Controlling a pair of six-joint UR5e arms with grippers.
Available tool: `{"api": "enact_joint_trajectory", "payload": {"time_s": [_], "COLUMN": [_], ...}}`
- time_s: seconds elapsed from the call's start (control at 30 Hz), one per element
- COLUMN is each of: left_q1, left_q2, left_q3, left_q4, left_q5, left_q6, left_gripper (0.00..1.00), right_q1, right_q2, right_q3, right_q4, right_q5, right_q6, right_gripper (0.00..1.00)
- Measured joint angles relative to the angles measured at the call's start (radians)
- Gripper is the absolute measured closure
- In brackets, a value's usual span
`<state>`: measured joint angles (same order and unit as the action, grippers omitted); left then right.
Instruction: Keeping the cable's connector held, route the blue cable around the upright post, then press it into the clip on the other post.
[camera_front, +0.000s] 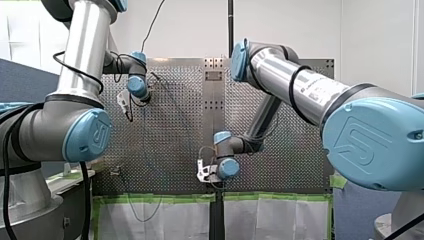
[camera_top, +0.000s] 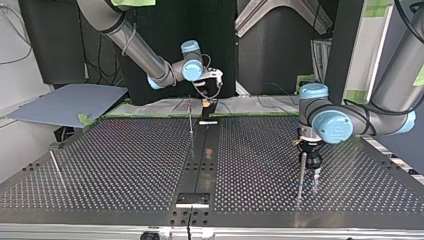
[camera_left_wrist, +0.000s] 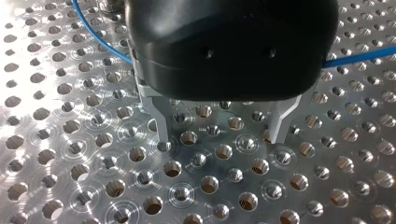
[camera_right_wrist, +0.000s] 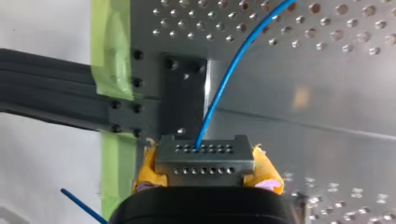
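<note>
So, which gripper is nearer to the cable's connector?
Right. My right gripper holds the connector between its jaws. My left gripper stands open above the perforated table, far from it, with the blue cable passing behind.

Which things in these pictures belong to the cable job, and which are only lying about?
For the job:
- blue cable
- connector, held by my right gripper
- my left gripper, open and empty
- post near the connector
- post beside my left gripper

Lying about:
- green tape
- grey sheet at the top view's left
</note>
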<state>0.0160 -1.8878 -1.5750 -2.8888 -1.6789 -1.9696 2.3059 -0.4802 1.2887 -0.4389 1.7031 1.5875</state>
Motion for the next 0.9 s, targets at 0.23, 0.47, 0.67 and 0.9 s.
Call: {"api": "enact_joint_trajectory", "payload": {"time_s": [0.23,0.47,0.67,0.9], "left_q1": [0.000,0.001,0.002,0.003], "left_q2": [0.000,0.000,0.000,0.000], "left_q3": [0.000,0.000,0.000,0.000], "left_q4": [0.000,0.000,0.000,0.000], "left_q5": [0.000,0.000,0.000,-0.002], "left_q6": [0.000,-0.001,0.000,-0.001], "left_gripper": [0.01,0.01,0.01,0.01], "right_q1": [-0.010,-0.025,-0.042,-0.068], "right_q2": [0.051,0.072,0.077,0.088], "right_q3": [0.002,0.039,0.064,0.122], "right_q4": [-0.018,-0.082,-0.125,-0.190], "right_q5": [0.007,0.015,0.019,0.020], "right_q6": [0.000,0.006,0.011,0.035], "right_gripper": [1.00,1.00,1.00,1.00]}}
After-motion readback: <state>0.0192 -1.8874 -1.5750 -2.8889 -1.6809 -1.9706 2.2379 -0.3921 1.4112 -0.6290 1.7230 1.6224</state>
